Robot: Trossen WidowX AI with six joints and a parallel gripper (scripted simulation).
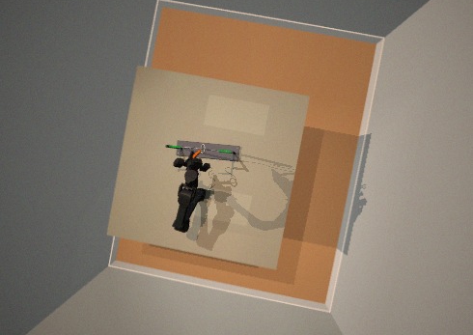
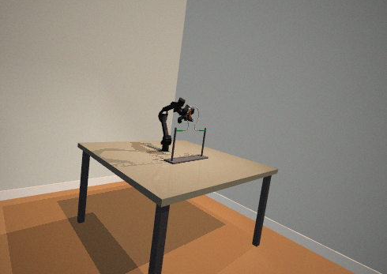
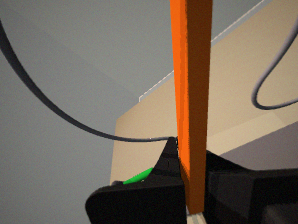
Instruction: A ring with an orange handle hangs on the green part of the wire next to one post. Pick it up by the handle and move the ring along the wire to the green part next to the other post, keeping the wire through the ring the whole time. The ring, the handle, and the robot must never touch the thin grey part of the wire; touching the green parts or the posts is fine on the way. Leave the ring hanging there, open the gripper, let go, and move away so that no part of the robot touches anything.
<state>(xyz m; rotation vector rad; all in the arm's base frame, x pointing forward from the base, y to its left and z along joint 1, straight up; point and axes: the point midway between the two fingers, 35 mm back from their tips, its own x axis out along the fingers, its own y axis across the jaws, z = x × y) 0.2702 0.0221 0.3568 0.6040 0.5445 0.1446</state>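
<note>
Wrist view puts the orange handle (image 3: 191, 100) closest, running straight up from between the dark fingers; the gripper (image 3: 192, 197) is clenched on its lower end. Behind it the thin grey wire (image 3: 60, 117) sweeps past in a curve, apart from the handle here, and a bit of green (image 3: 136, 176) peeks over the jaw body. From above, the ring (image 1: 203, 148) sits about midway between the two green ends (image 1: 224, 151), over the grey base plate (image 1: 208, 150), so I judge the carry to be roughly half done. The next move calls for guiding the ring on along the bends toward the far green section without brushing the grey part. From the side, the arm (image 2: 163, 121) rises from the table (image 2: 221, 173), elbow bent, wrist reaching forward at the top of the wire's hump.
</note>
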